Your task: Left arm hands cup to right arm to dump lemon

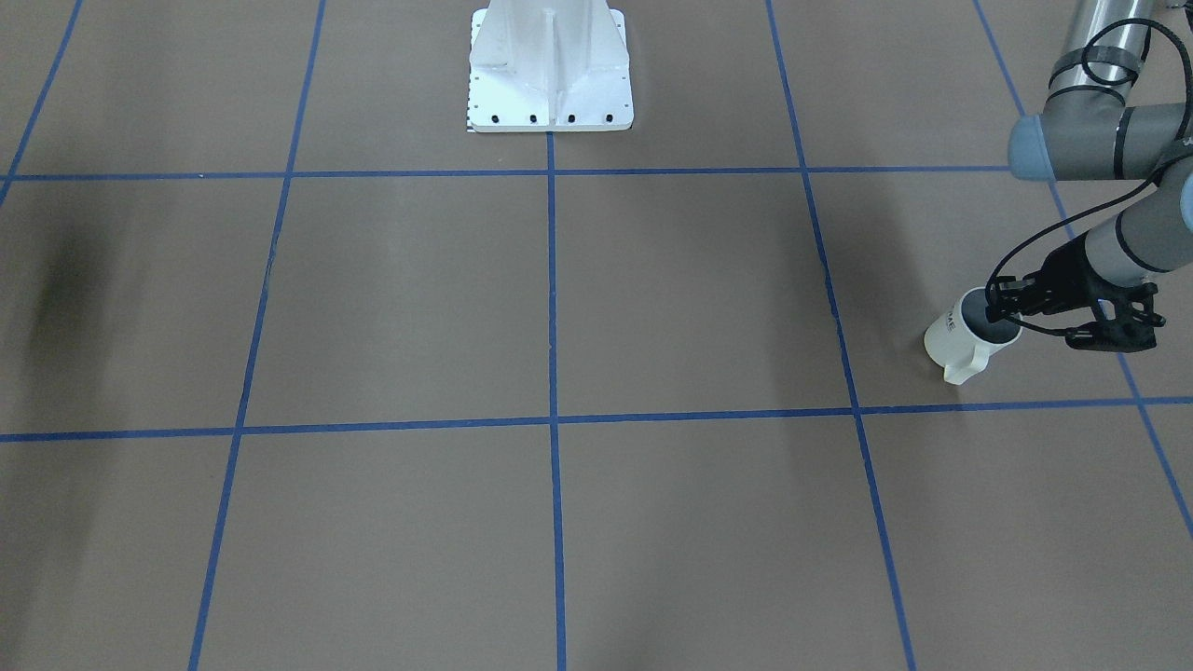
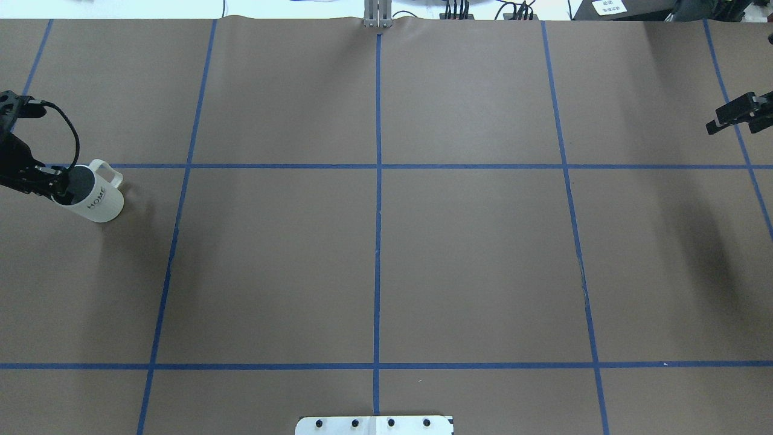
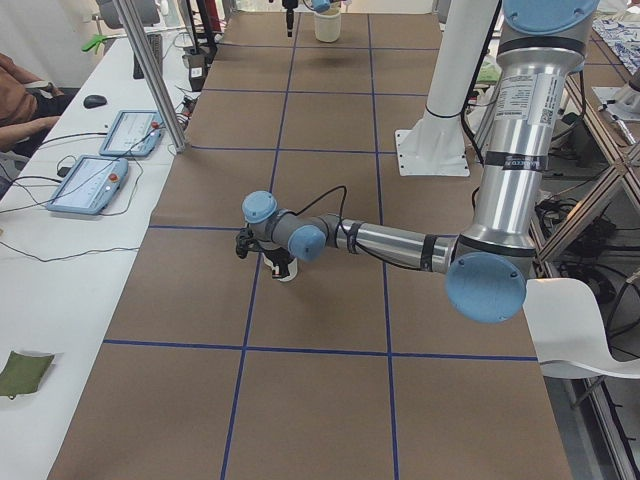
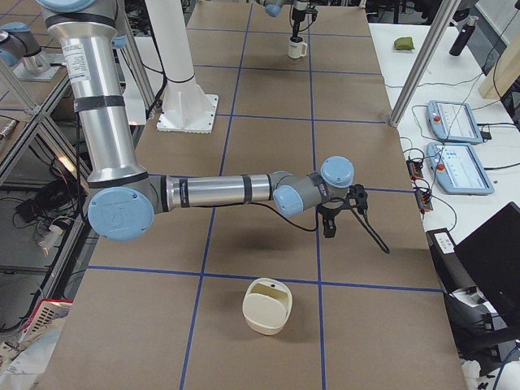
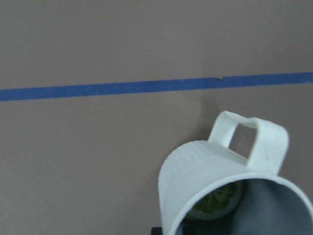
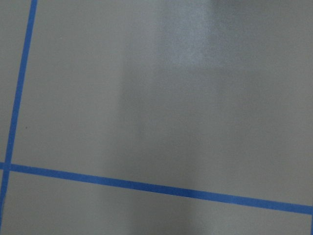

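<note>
The white cup [image 2: 99, 199] with dark "HOME" lettering hangs tilted at the table's left end, handle toward the far side. My left gripper [image 2: 57, 187] is shut on its rim, one finger inside; it also shows in the front-facing view [image 1: 1011, 306] on the cup [image 1: 960, 340]. In the left wrist view the lemon [image 5: 217, 201] lies inside the cup [image 5: 210, 166], at its bottom. My right gripper [image 2: 734, 118] hovers at the far right edge of the table, its fingers apart and empty. The right wrist view shows only bare table.
A cream open container [image 4: 268, 307] stands on the table near my right arm's end, outside the overhead view. The white robot base [image 1: 550, 84] sits at the table's middle edge. Blue tape lines grid the brown table [image 2: 471, 254]. Tablets [image 4: 455, 122] lie on a side bench.
</note>
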Tool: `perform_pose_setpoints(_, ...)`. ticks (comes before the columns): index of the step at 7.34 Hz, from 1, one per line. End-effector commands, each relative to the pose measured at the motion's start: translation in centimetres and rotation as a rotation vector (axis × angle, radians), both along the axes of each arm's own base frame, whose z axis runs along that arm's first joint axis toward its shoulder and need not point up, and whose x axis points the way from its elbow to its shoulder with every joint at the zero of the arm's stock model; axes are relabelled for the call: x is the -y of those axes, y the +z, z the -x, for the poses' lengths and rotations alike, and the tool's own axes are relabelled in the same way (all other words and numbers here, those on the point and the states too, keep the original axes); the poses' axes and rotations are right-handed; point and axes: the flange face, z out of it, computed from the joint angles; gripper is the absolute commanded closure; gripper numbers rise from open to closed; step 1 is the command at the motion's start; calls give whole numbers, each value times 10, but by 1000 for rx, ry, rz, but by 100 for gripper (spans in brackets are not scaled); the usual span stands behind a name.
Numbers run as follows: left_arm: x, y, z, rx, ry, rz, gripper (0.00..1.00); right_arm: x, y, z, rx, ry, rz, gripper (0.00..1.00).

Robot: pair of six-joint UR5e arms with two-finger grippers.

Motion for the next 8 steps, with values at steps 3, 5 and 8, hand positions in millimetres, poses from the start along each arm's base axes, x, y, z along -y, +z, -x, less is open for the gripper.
perform_pose_setpoints(3, 49, -200, -15, -23, -44, 128, 100, 17, -101, 78, 81, 44, 43, 1)
perform_pose_setpoints(5, 56, -271, -49, -44, -170, 267, 100, 7, -160, 136, 76, 117, 46, 1)
perform_pose_setpoints(8, 63, -382, -137, -47, -269, 462, 100, -48, -253, 261, 62, 304, -28, 1)
